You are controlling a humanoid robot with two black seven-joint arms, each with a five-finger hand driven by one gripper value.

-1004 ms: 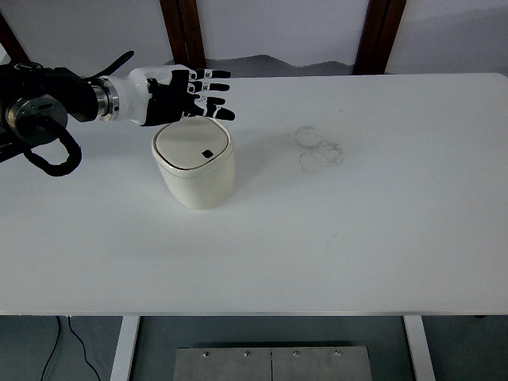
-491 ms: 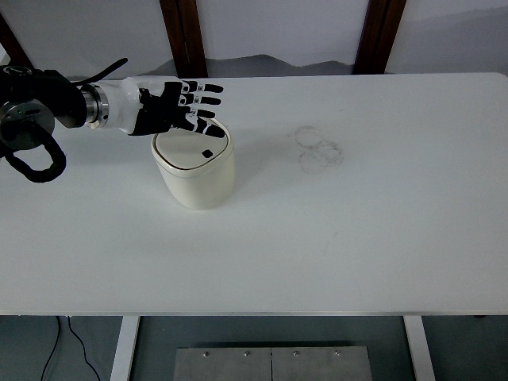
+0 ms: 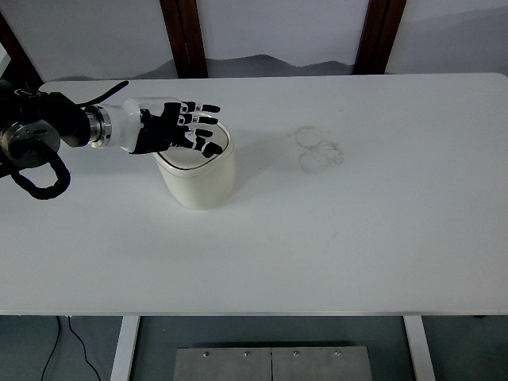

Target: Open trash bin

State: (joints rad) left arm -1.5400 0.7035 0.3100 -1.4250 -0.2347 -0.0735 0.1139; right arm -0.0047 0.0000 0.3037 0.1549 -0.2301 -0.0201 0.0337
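Head view, left hand (image 3: 176, 129) spread over trash bin (image 3: 197, 176)

One white table (image 3: 357, 238); one cream trash bin (image 3: 198, 178) on it; one robot hand (image 3: 171, 127), the left one, over the bin's top; two faint ring marks (image 3: 317, 148) on the table; three brown posts (image 3: 184, 36) behind the table.

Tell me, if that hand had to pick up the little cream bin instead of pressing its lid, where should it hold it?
Probably around the trash bin's smooth rounded side wall, coming in level from the left where the left hand already is. The bin stands upright with bare table all round it. The top offers little: the hand's spread fingers lie over the lid, and no handle shows.
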